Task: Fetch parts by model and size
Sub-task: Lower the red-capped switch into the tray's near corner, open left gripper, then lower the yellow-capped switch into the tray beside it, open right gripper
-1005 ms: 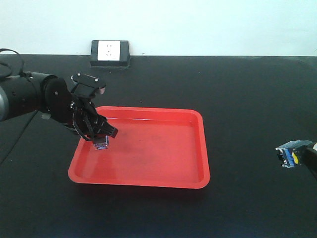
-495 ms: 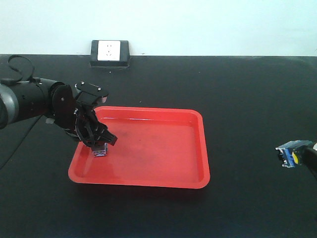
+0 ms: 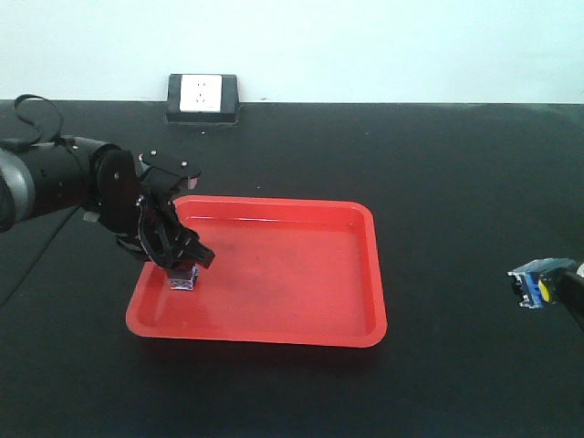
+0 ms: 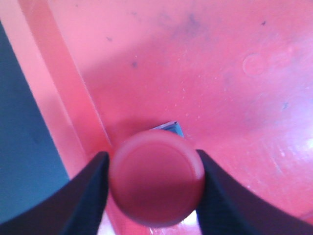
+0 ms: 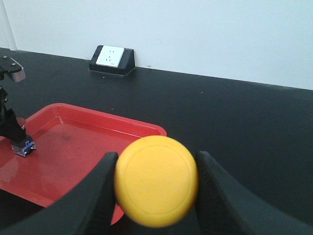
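Red-capped switch (image 4: pixel 156 183) (left gripper (image 4: pixel 151 164), tray's (image 3: pixel 365 274) 9 o'clock) and yellow-capped switch (image 5: pixel 156 188) (right gripper (image 5: pixel 156 159)) are pinched across smooth caps; judged light, rigid, slip-prone.

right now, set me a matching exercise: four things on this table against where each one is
1. red-cap switch
2. yellow-cap switch
3. red tray
4. white socket

a. back edge of the black table
b. in the right jaws, off the tray
c. middle of the table
d. in the left jaws, low inside the tray

Pairs: 1-d, 2-b, 3-c, 4-a
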You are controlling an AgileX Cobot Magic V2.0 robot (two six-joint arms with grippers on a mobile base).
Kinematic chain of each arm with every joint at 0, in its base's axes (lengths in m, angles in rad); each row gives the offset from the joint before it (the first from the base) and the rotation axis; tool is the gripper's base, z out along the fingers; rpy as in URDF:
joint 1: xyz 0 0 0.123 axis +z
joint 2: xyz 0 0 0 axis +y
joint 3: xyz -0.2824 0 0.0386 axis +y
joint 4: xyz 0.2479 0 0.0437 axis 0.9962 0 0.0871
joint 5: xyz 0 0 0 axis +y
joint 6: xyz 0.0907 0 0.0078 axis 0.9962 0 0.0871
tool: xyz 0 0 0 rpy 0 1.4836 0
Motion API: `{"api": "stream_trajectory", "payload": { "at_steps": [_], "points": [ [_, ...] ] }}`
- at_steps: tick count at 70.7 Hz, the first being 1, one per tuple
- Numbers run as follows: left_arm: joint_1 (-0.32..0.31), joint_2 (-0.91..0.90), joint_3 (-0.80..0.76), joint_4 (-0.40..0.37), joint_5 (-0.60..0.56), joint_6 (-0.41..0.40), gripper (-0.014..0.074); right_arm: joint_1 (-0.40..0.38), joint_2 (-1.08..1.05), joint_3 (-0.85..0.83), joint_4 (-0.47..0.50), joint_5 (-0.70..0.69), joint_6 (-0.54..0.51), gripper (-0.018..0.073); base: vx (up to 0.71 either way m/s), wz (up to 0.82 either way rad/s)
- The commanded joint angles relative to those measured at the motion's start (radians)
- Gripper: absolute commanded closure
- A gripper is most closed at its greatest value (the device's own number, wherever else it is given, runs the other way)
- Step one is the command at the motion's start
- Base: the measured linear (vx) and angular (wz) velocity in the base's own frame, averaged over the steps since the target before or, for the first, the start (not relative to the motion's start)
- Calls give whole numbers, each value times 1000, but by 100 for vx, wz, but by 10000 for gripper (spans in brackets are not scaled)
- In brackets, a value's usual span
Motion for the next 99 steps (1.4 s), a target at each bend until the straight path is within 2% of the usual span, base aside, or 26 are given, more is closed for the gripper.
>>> {"api": "stream_trajectory", "payload": {
  "at_steps": [1, 14, 24, 42, 58, 85, 99],
  "points": [
    [-6, -56, -67, -5, 16, -8, 111, -2, 4, -30, -6, -85, -13, 564, 0, 0],
    [-6, -58, -169, -5, 125, -8, 4, -2, 4, -30, -6, -85, -13, 564, 0, 0],
    [-6, -87, -221, -23, 184, -8, 3, -2, 4, -30, -6, -85, -13, 564, 0, 0],
    [-6, -293, -190, -37, 158, -59, 3, -2, 4, -30, -6, -85, -13, 564, 0, 0],
    [-6, -591, -40, -37, 90, -59, 3, -2, 4, -30, -6, -85, -13, 564, 0, 0],
    [-6, -1153, 339, -37, -28, -58, 3, -2, 4, -30, -6, -85, -13, 564, 0, 0],
    [-6, -1373, 538, -36, -34, -57, 3, -2, 4, -30, -6, -85, -13, 564, 0, 0]
  ]
}}
